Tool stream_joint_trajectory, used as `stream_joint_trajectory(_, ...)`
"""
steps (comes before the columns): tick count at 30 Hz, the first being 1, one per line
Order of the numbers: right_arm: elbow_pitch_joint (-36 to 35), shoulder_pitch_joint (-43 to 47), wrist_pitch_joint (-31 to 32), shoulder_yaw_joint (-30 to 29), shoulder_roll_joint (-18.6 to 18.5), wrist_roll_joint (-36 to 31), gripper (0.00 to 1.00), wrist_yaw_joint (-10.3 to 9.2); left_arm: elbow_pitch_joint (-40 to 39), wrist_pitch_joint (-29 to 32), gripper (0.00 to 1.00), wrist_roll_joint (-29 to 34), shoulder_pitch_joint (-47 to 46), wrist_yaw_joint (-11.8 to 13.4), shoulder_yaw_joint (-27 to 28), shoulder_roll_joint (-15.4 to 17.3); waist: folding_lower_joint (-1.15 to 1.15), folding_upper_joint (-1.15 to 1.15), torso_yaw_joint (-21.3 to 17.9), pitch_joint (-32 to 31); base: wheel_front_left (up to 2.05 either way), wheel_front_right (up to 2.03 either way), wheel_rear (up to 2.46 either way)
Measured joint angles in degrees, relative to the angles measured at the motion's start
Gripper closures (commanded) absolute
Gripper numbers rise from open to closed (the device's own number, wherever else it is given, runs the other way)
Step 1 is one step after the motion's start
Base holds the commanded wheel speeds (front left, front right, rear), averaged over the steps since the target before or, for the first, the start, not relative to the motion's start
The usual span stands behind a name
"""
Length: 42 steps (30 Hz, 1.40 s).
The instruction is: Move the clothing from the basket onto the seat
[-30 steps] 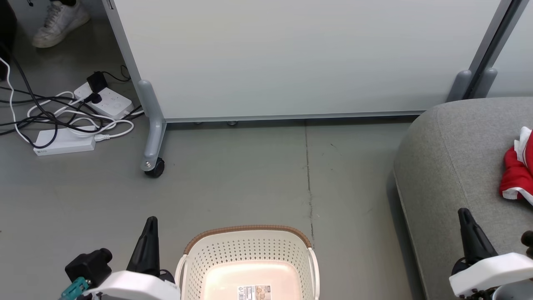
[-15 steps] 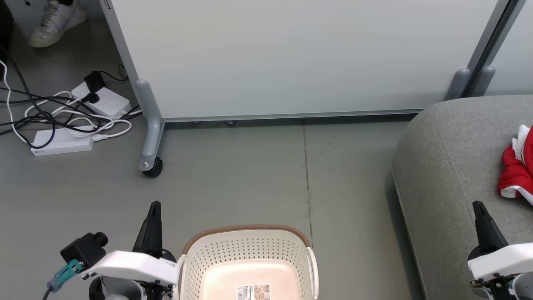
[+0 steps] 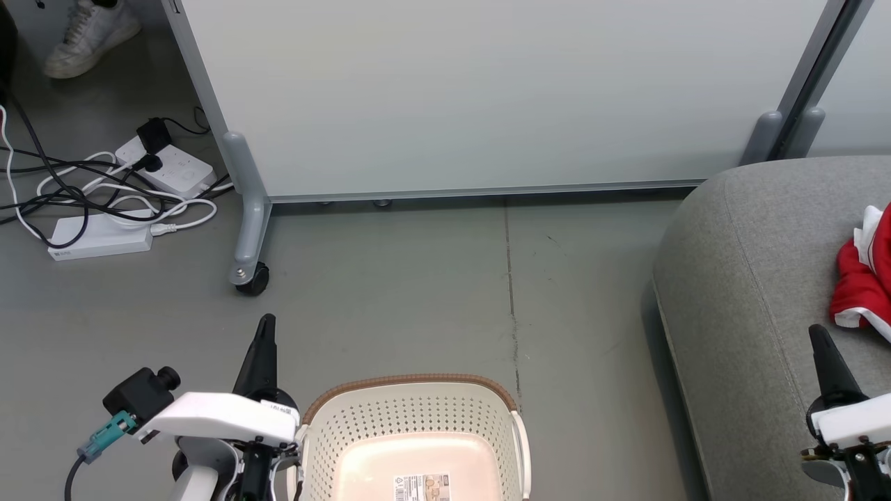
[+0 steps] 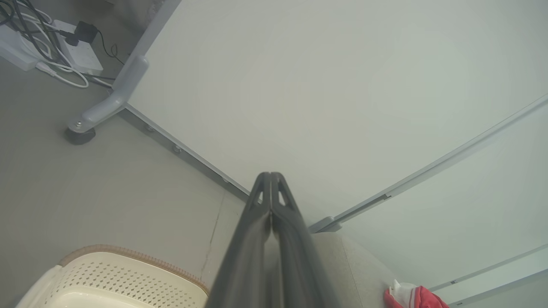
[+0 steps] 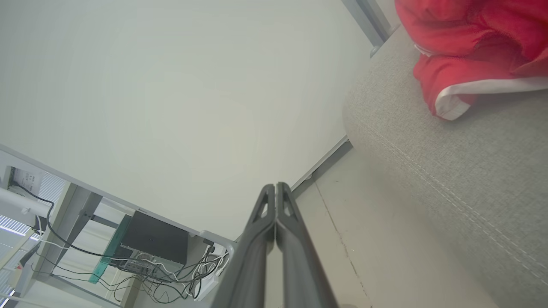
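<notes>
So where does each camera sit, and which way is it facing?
Head view: on the robot's head, facing forward and down at the floor, basket and seat; left fingers and right fingers show.
Left wrist view: on the left wrist, looking along its shut fingers at the partition.
Right wrist view: on the right wrist, along its shut fingers, beside the clothing.
Shared: both wrist views catch partition, seat and clothing.

Beside the matt, dark left gripper (image 3: 266, 321), the basket (image 3: 418, 417) is perforated cream plastic, slightly glossy inside. By the right gripper (image 3: 818, 332), the seat (image 3: 738, 292) is matt grey woven cloth and the clothing (image 3: 860, 292) soft red fabric.
</notes>
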Motion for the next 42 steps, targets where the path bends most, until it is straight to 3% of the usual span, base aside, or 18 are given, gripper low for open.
stream_joint_trajectory(42,7.89,-6.99,4.5,-6.77,-1.51,23.62,1.0,-0.04,8.21,2.8,1.0,-23.08,-9.95,-4.92,-0.52,-2.25,0.0,0.0,-0.92,0.56,0.0,0.0,0.0)
